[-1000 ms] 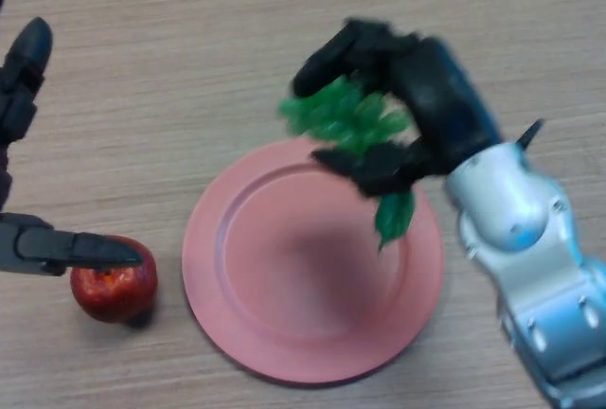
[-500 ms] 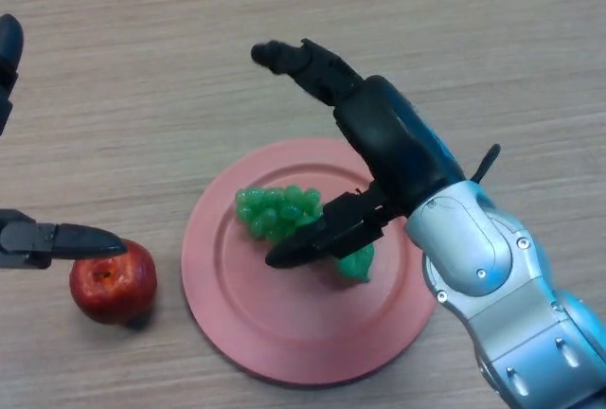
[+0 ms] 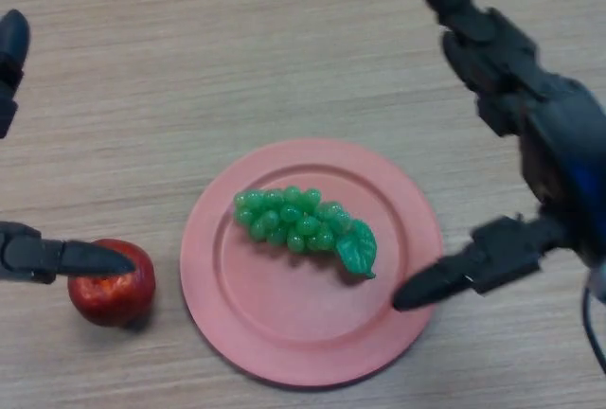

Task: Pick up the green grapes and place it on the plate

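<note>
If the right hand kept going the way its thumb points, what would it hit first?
Probably the plate: the right hand has its thumb aimed left over the rim, toward the grapes. Height is unclear.

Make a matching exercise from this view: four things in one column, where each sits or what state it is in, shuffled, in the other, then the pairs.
Things:
1. green grapes
2. red apple
3. plate
4. right hand

Places or states:
A. open, spread above the plate's right edge
B. on the table, left of the plate, under a finger of the left hand
C. pink, flat on the wooden table
D. lying on the plate, leaf to the right

Pairs: 1-D, 2-B, 3-C, 4-A
</note>
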`<state>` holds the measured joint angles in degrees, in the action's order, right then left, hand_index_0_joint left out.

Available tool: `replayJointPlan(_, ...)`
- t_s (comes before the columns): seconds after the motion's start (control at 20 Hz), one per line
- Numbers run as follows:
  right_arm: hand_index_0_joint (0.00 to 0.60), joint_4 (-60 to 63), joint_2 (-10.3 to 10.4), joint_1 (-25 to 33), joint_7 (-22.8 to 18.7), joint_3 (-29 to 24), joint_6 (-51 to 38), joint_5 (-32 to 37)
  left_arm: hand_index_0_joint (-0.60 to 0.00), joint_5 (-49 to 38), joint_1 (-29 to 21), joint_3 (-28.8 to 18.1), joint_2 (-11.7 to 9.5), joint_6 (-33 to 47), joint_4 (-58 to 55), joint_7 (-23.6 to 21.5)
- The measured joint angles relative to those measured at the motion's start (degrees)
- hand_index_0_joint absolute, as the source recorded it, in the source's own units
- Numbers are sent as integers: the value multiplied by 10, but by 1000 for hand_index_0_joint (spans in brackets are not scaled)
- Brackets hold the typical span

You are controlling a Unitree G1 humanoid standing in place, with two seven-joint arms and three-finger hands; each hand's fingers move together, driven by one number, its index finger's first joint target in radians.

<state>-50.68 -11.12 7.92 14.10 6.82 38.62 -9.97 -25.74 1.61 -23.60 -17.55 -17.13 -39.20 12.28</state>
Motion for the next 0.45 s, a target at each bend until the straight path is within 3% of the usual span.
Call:
replayJointPlan(0.15,0,-3,-5,-24,-6,-19,-21,39,0,12,5,0,8,0,-4,-1)
replayJointPlan(0.45,0,-12,-8,-40,-21,0,-48,33,0,22,4,5,13,-31,-73,-2)
